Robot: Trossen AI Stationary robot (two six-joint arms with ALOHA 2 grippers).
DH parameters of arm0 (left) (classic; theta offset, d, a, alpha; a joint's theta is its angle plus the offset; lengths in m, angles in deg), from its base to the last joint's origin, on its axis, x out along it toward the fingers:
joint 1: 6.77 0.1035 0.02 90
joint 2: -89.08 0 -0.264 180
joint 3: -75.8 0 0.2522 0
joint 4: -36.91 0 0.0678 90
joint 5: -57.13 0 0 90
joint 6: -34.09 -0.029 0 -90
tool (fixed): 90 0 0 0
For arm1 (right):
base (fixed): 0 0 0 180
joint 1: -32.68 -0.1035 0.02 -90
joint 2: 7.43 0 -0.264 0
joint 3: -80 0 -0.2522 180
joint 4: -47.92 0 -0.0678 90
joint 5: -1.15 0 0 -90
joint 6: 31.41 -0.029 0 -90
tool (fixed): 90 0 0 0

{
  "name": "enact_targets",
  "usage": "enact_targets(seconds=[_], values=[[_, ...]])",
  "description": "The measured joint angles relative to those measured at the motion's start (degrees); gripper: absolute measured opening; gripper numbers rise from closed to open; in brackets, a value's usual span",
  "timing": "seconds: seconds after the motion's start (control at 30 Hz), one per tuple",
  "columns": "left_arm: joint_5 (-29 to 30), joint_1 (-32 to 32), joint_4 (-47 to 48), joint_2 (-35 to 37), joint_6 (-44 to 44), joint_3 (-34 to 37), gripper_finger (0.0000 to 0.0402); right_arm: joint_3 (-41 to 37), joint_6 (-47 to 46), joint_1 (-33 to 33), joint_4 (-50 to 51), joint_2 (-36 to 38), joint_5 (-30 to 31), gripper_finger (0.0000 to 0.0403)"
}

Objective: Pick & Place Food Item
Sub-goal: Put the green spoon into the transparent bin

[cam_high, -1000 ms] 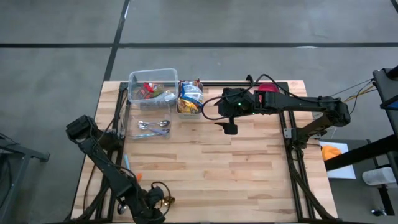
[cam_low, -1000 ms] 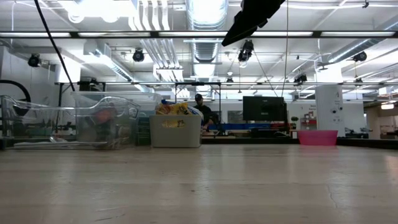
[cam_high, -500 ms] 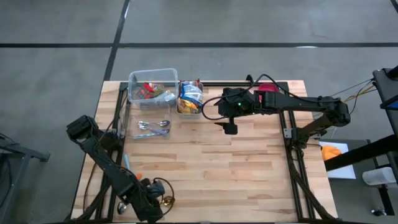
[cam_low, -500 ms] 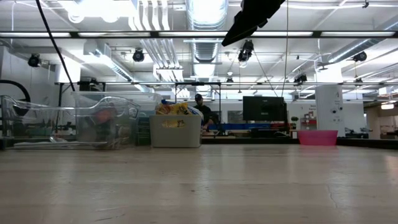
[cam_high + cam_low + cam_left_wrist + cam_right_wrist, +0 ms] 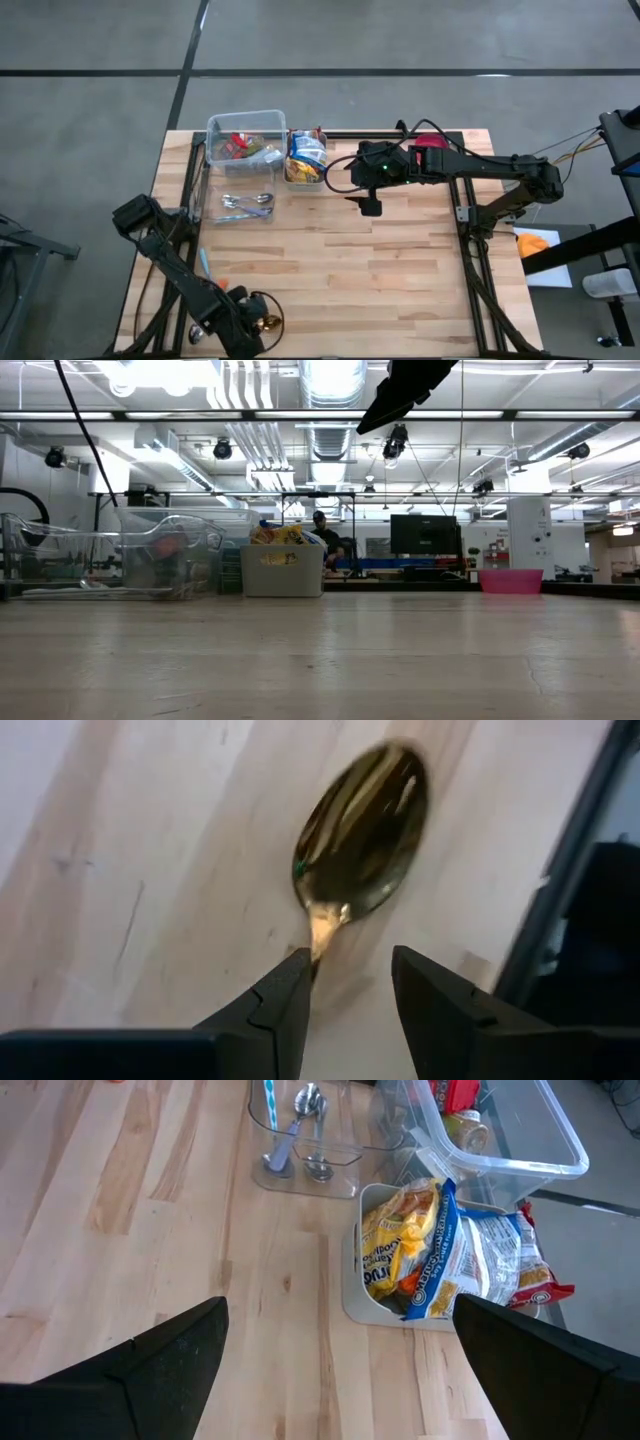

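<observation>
A gold spoon (image 5: 268,322) lies by the table's near edge, left of the middle. My left gripper (image 5: 248,330) points down over it, fingers apart; in the left wrist view the spoon's bowl (image 5: 360,830) lies ahead of the gripper (image 5: 350,982) and mostly bare table shows between the fingers. A small bin of snack bags (image 5: 306,160) stands at the far edge. My right gripper (image 5: 370,206) hangs open above the table just right of that bin (image 5: 440,1260), touching nothing. My left gripper comes at the spoon from above, slanting down. The spoon's neck (image 5: 318,935) runs under the inner edge of one finger (image 5: 285,1005), which hides the handle. I cannot tell whether that finger touches the spoon.
A clear tub (image 5: 245,135) with packets stands left of the snack bin, a clear holder with cutlery (image 5: 248,205) in front of it. A pink bowl (image 5: 432,141) sits at the far right. A blue-handled piece (image 5: 201,262) and an orange bit (image 5: 222,285) lie near the left edge.
My left arm has sunk a little toward the table over the spoon, and its wrist has rolled. The spoon has stayed where it was.
</observation>
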Motion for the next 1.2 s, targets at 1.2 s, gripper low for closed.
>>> enact_targets(seconds=[1.2], values=[[0.6, -0.6, 2.0, -3.6, 0.4, 0.0, 0.0068, 0.0, 0.0, 0.0, 0.0, 0.0, 0.0, 0.0384]])
